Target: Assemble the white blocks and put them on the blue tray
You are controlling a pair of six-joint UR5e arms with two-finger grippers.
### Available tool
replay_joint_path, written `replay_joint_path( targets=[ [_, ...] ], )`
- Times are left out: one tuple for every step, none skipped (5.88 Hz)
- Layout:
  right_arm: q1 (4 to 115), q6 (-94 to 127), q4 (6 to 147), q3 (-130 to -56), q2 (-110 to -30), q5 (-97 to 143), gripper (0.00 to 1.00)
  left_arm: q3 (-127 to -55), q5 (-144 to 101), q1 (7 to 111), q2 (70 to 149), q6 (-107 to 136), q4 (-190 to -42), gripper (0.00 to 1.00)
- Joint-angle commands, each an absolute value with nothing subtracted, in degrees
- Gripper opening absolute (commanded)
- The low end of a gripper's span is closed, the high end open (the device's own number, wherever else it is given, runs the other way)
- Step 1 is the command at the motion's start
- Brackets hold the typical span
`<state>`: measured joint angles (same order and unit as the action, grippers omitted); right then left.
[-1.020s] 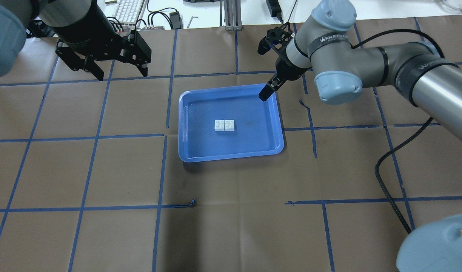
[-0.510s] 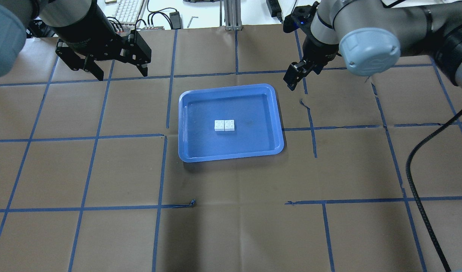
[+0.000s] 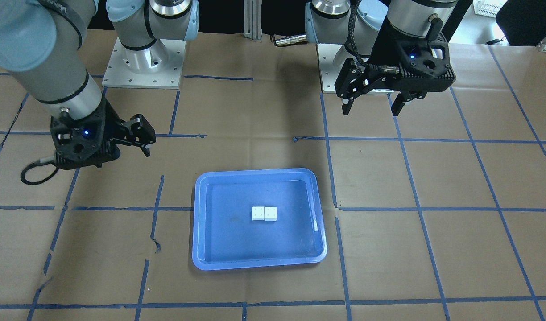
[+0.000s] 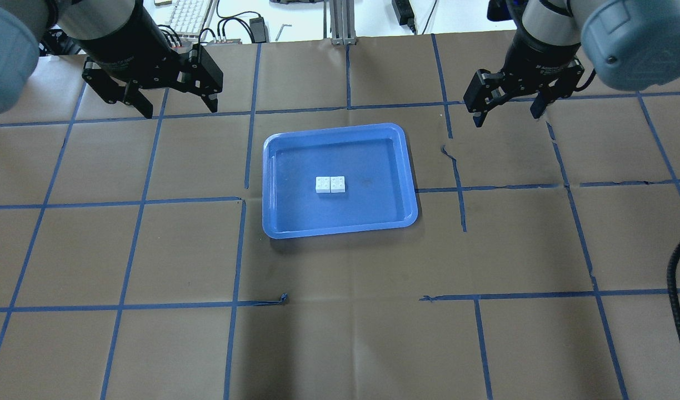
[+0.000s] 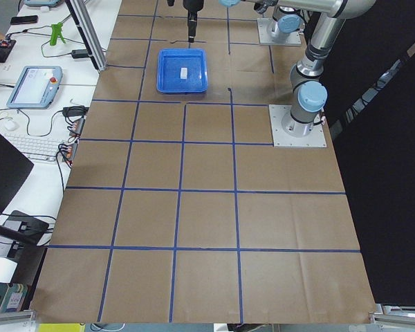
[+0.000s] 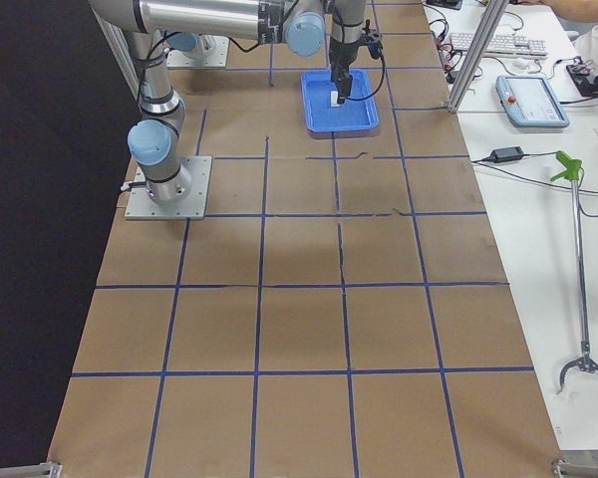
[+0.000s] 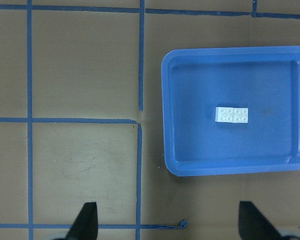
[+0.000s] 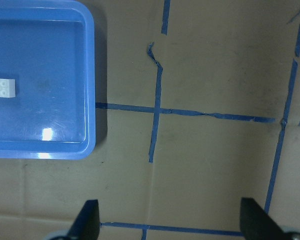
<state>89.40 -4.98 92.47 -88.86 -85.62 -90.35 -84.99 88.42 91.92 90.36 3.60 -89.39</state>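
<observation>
1. White blocks: two studded bricks lying studs up, flank to flank and touching, near the middle of the tray floor. Whether they are truly locked together cannot be told from above.
2. Blue tray: flat at the table's centre, within reach of both arms. Its shallow raised rim would keep the pair from sliding off.
3. Right gripper: jaws spread wide with nothing between them, raised over bare paper off the tray's far right corner. Judged to be still moving away from the tray.
4. Left gripper: likewise spread and empty, well apart from the tray on its far left side.
5. Table: brown paper ruled with blue tape. With the blocks in the tray and both grippers empty, the task looks finished.
</observation>
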Motion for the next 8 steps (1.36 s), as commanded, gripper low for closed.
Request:
replay_joint_path(
  targets=[
    [92.2,1.7,89.6,-88.6,-88.4,-90.9,1.00,-85.0,88.4,91.8,90.4,3.6,-89.4,1.00],
    [91.8,1.7,89.6,-88.6,-88.4,-90.7,1.00,-85.0,88.4,91.8,90.4,3.6,-89.3,1.00],
    [91.2,1.6,89.7,-88.0,-88.1,-90.7,1.00,-85.0,88.4,91.9,90.4,3.6,-89.3,1.00],
    [91.1,1.6,89.6,-86.0,-87.8,-90.7,1.00,-85.0,88.4,91.8,90.4,3.6,-89.2,1.00],
    [91.1,1.6,89.6,-86.0,-87.9,-90.7,1.00,-85.0,88.4,91.8,90.4,3.6,-89.3,1.00],
    [91.1,1.6,89.6,-86.1,-87.8,-90.8,1.00,-85.0,88.4,91.8,90.4,3.6,-89.2,1.00],
    [91.1,1.6,89.6,-86.2,-87.8,-90.8,1.00,-85.0,88.4,91.8,90.4,3.6,-89.2,1.00],
    [91.1,1.6,89.6,-86.3,-87.8,-90.8,1.00,-85.0,88.4,91.8,90.4,3.6,-89.2,1.00]
  ],
)
